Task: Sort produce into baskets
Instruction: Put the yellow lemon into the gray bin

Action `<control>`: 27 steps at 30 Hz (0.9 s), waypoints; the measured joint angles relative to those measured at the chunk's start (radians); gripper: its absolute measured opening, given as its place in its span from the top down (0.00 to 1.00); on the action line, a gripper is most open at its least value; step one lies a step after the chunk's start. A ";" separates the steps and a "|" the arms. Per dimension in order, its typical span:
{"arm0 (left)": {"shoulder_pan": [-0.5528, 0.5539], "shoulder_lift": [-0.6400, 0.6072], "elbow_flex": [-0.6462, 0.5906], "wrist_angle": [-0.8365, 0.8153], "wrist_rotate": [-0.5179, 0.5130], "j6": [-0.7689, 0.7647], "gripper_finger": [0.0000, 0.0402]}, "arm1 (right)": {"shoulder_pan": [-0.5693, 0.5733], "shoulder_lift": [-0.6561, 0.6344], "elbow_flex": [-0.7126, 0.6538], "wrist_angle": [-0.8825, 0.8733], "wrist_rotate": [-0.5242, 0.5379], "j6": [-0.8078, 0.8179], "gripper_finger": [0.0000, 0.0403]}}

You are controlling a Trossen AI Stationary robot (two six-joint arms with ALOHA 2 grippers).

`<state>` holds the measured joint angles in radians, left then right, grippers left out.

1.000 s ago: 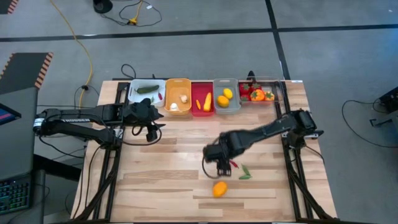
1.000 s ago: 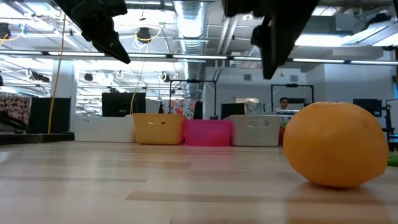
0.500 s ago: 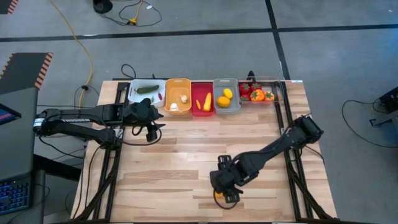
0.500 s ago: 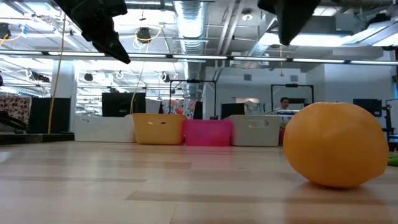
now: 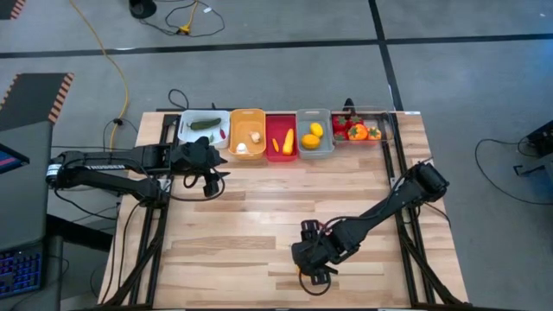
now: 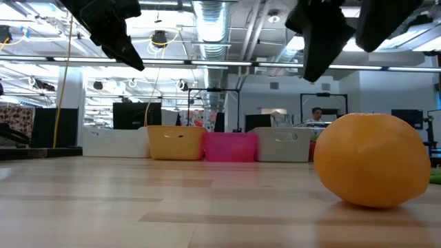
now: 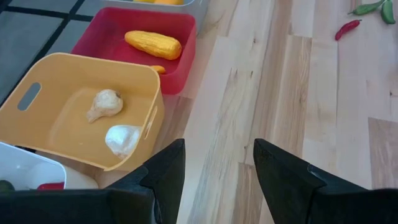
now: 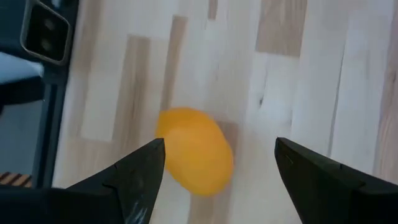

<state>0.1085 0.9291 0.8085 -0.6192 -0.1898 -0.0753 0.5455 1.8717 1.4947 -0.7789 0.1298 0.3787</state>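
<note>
An orange round fruit (image 8: 196,149) lies on the wooden table near its front edge, and it looms large in the low view (image 6: 372,169). My right gripper (image 8: 219,149) hangs open just above it, fingers standing on either side without touching; from overhead the gripper (image 5: 311,263) covers most of the fruit. My left gripper (image 7: 217,180) is open and holds nothing, above the table in front of the orange basket (image 7: 81,112). A red chilli (image 7: 347,28) and green pieces (image 7: 373,7) lie on the table.
Five baskets line the far edge: white (image 5: 205,127), orange (image 5: 247,131) with garlic, red (image 5: 282,136) with yellow pieces, grey (image 5: 314,131) with lemons, clear (image 5: 363,128) with red and orange produce. Bare wood lies between the arms.
My right gripper has swung toward the table's near edge, from beside the chilli to above the orange fruit, sinking a little and tipping further downward. It has stayed open. The fruit has not moved.
</note>
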 joint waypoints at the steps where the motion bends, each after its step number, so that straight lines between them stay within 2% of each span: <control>1: 0.000 0.000 0.000 0.000 0.000 0.000 0.56 | 0.002 0.000 -0.003 0.005 0.000 -0.011 0.18; 8: 0.000 0.000 0.000 0.000 0.000 0.000 0.56 | 0.011 -0.001 -0.072 0.112 -0.013 -0.117 0.18; 27: 0.000 0.000 0.000 0.000 0.000 0.000 0.56 | 0.011 -0.001 -0.219 0.244 -0.064 -0.178 0.18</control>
<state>0.1085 0.9291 0.8085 -0.6189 -0.1902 -0.0753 0.5560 1.8706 1.2754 -0.5346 0.0662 0.2005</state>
